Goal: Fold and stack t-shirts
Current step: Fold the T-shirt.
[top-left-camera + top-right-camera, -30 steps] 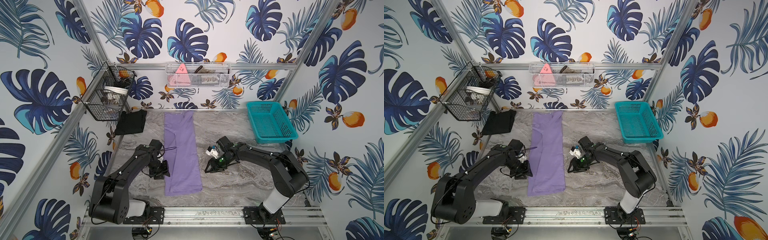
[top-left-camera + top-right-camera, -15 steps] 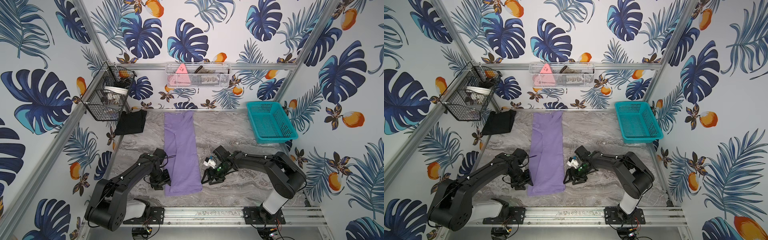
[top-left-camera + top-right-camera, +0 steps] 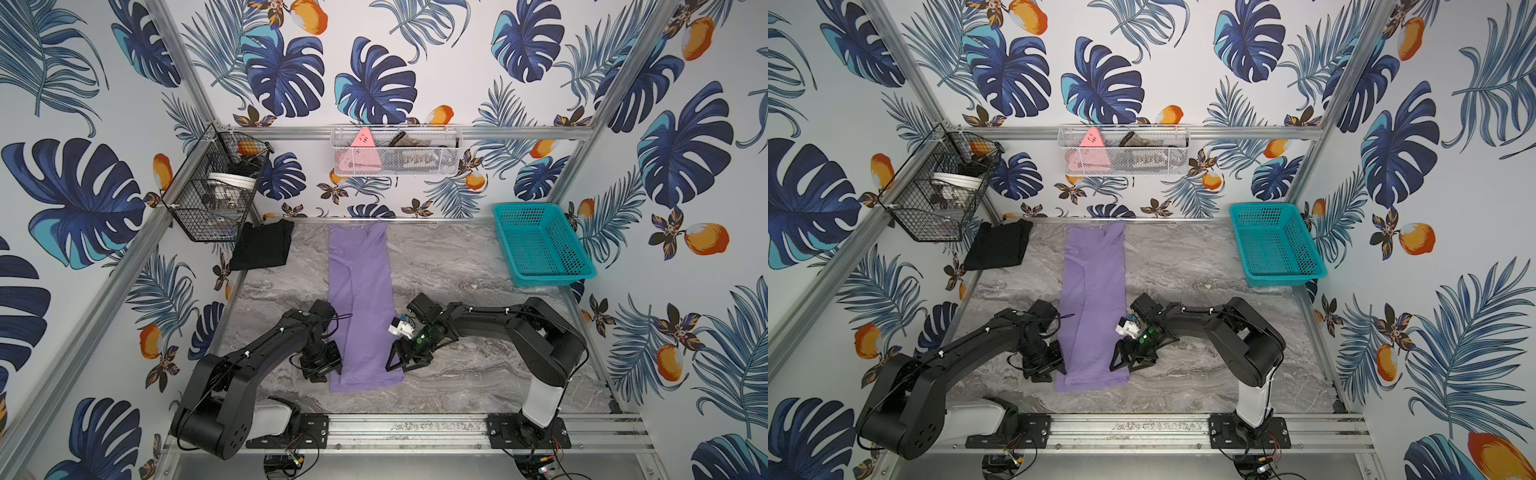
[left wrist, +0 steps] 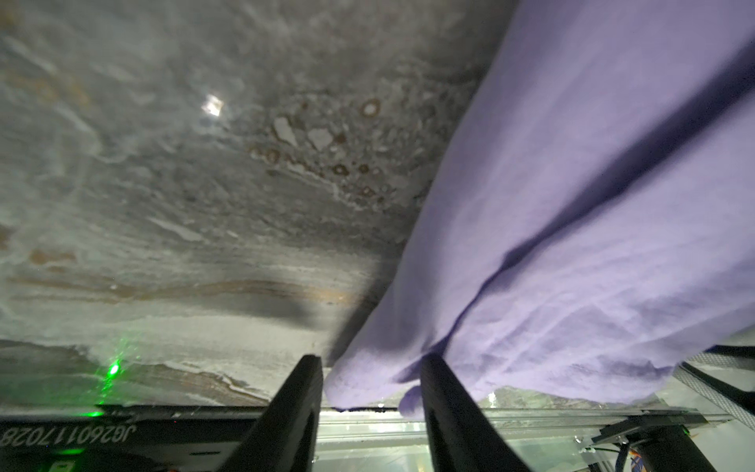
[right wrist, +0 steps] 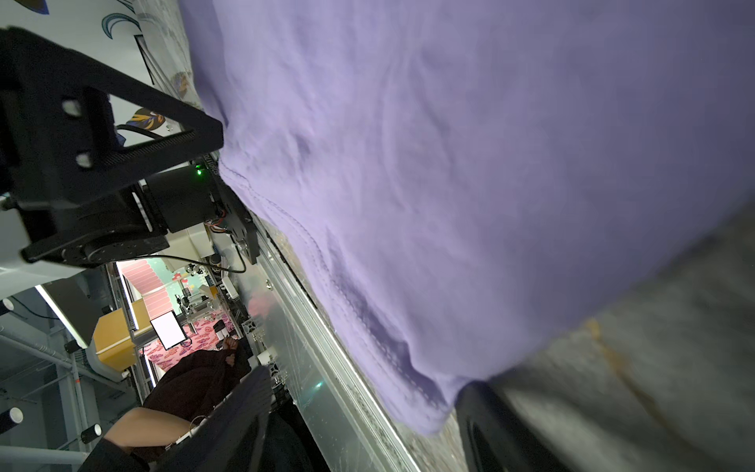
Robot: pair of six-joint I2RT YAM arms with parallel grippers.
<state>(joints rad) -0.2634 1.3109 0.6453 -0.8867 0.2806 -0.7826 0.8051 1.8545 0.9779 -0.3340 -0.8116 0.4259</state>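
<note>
Across the middle of the counter (image 3: 457, 266), the lavender shirt (image 3: 360, 299) lies as a long folded strip; left tool (image 4: 369, 380) straddles its near corner, can't tell if clamped; right tool (image 3: 402, 365) spread wide at the other corner.

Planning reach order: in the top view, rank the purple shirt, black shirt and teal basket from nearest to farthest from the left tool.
1. purple shirt, beside the left tool
2. black shirt, back left corner
3. teal basket, back right
</note>
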